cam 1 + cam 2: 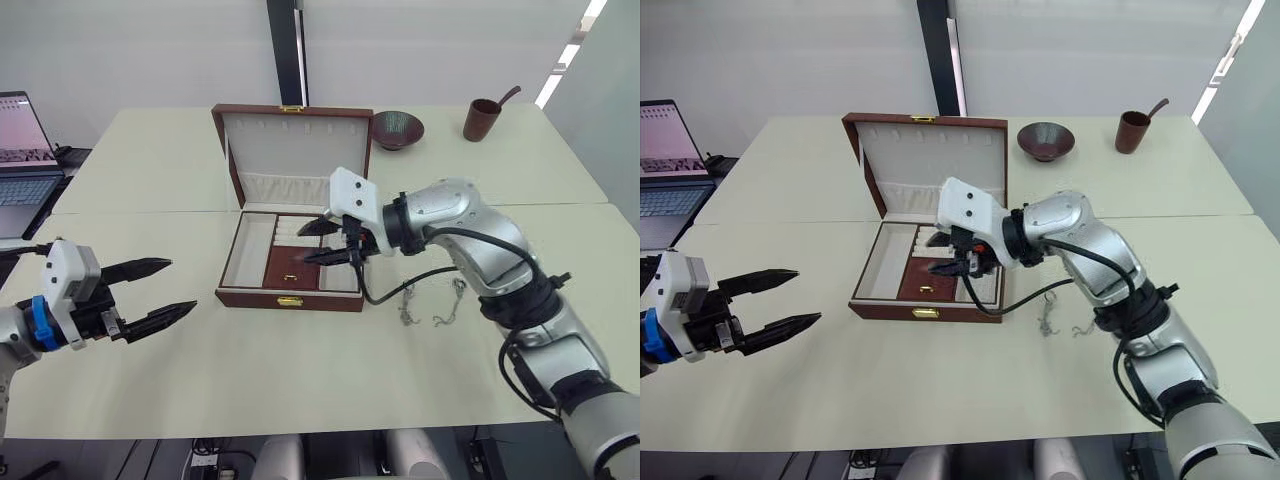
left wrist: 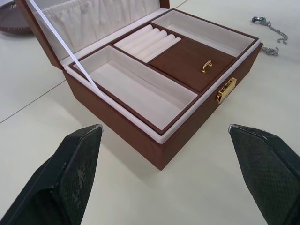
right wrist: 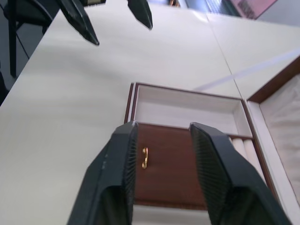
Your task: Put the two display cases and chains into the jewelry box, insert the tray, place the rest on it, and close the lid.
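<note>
Pale table [image 1: 300,380] with jewelry box, bowl, cup and chains, laptop [image 1: 22,165] alongside.

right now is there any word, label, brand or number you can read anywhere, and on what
None can be read.
The open laptop screen at the table's left edge shows pink and white content, too small to read.
The reddish-brown wood-grain jewelry box, its gold clasp, the dark bowl and the brown cup bear no visible text.

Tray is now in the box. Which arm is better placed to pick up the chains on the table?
Probably the right. The chains lie on the table beside the jewelry box, under the right arm. The right gripper is open over the tray; the left gripper hangs across the box.
</note>
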Action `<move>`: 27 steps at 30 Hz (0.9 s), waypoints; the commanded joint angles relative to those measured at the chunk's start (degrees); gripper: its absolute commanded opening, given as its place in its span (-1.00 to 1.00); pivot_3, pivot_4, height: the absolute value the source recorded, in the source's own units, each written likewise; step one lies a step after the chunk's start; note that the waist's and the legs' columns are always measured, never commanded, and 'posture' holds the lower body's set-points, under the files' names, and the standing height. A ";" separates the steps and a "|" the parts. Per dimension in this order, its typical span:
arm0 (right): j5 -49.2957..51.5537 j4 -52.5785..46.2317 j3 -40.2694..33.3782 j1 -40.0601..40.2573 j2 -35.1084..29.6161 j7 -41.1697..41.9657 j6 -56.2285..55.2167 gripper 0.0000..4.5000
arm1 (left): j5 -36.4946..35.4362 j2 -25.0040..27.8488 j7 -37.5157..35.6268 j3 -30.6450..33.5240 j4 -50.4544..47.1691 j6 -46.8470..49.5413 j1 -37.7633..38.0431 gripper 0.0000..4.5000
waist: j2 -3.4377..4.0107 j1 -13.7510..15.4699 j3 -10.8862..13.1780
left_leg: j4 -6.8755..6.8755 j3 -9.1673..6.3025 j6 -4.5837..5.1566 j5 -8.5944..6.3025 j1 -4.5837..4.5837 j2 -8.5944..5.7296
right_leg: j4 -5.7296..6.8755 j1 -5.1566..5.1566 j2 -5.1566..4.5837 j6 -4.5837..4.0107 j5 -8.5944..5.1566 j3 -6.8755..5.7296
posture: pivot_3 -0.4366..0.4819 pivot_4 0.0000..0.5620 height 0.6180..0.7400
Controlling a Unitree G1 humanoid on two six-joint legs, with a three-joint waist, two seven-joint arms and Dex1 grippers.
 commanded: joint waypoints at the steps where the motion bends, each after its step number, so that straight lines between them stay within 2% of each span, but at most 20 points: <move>1: -1.86 4.33 -0.38 -0.13 3.29 -3.37 -4.48 -0.67 | -1.47 -0.34 0.99 0.96 -2.23 0.41 -0.37 1.00 | 0.00 0.01 0.00 | 0.01 0.01 0.00 0.00 0.00 -0.01 | 0.00 0.00 0.00 0.00 0.01 0.01 | -0.05 -0.47 0.89; 4: -4.52 9.13 1.22 -0.04 5.40 -4.81 -6.99 -0.99 | -2.06 -0.74 1.77 0.29 -3.55 1.06 -0.96 1.00 | 0.00 0.00 0.00 | 0.00 -0.01 0.00 0.00 0.01 0.00 | 0.01 -0.01 0.00 0.00 0.01 0.00 | -0.05 -0.47 0.89; 12: -9.93 19.32 3.47 -1.16 8.54 -6.71 -9.33 -0.99 | -2.50 -1.87 3.45 -1.36 -6.06 1.91 -2.00 1.00 | 0.00 0.00 0.00 | -0.01 0.01 0.00 0.00 0.00 -0.02 | 0.01 -0.01 0.01 0.00 0.01 0.01 | -0.05 -0.47 0.89; 16: -12.34 21.27 5.25 -1.22 8.11 -5.56 -8.48 -0.99 | -2.51 -2.06 3.61 -1.68 -6.19 1.90 -2.11 1.00 | 0.00 -0.02 0.00 | -0.01 0.00 0.00 0.00 0.02 -0.02 | 0.01 -0.01 0.02 0.00 0.01 0.00 | -0.05 -0.47 0.89; 21: -13.75 19.82 6.27 -0.35 7.96 -4.64 -8.79 -0.99 | -2.58 -2.36 3.80 -1.67 -6.21 1.80 -2.13 1.00 | 0.00 0.00 0.00 | -0.01 0.00 0.00 0.00 0.05 -0.03 | 0.01 0.02 0.02 0.00 0.01 0.01 | -0.05 -0.47 0.89; 24: -11.23 17.08 1.84 -0.20 10.01 -6.53 -11.43 -0.99 | -2.57 -2.69 4.08 -1.26 -6.21 1.73 -1.77 1.00 | 0.00 0.00 0.00 | -0.01 0.00 0.00 0.00 0.05 -0.02 | 0.01 0.02 0.02 0.00 0.01 0.00 | -0.05 -0.47 0.89; 27: -9.10 11.42 -2.10 0.93 9.17 -6.96 -12.09 -0.99 | -2.40 -3.31 5.53 -0.25 -5.60 2.05 -1.54 1.00 | 0.01 0.04 0.01 | -0.01 -0.01 0.00 0.00 0.00 0.00 | 0.02 -0.02 0.02 -0.01 0.01 0.00 | -0.05 -0.47 0.89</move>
